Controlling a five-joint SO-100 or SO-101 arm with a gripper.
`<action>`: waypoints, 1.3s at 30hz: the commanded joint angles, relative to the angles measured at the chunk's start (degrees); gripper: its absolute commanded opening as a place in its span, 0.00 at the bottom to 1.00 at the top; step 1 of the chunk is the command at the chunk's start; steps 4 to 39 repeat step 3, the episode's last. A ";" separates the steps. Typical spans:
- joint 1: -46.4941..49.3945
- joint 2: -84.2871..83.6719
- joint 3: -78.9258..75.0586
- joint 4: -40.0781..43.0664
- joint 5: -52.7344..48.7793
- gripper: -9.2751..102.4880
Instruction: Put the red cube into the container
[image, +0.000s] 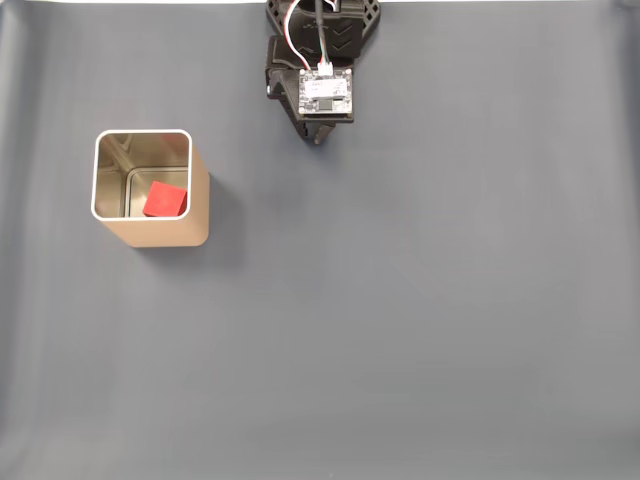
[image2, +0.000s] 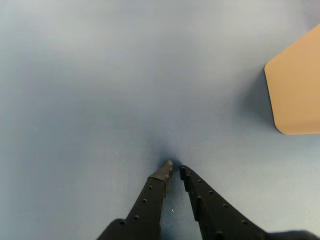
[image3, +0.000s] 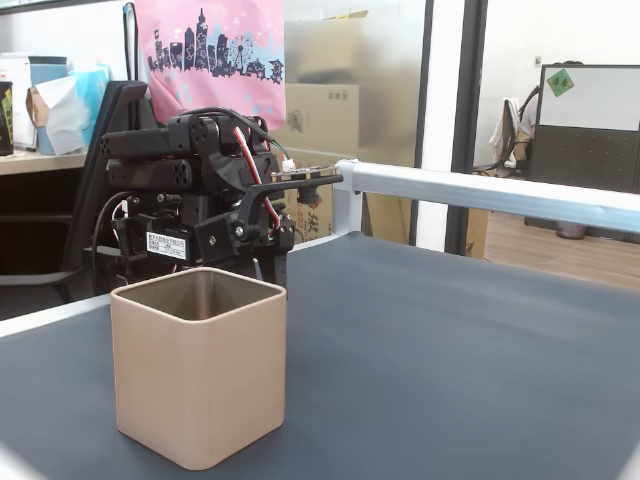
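The red cube (image: 165, 200) lies on the shiny floor inside the container (image: 196, 222), a tall tan box with a white rim at the left of the grey mat. From the side, the container (image3: 200, 375) stands in front of the folded arm, its walls hiding the cube. My gripper (image: 318, 138) sits at the top centre of the mat, well away from the box. In the wrist view the gripper (image2: 175, 167) is shut, its black tips nearly touching just above the mat with nothing between them, and a tan corner of the container (image2: 297, 87) shows at the right edge.
The grey mat (image: 420, 320) stretches wide and bare to the right and front. A metal rail (image3: 480, 195) runs along the far table edge. Behind it are office furniture, boxes and a pink banner.
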 joint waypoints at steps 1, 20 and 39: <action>0.09 4.57 0.88 0.44 -0.53 0.09; 0.09 4.57 0.88 0.44 -0.53 0.09; 0.09 4.57 0.88 0.44 -0.53 0.09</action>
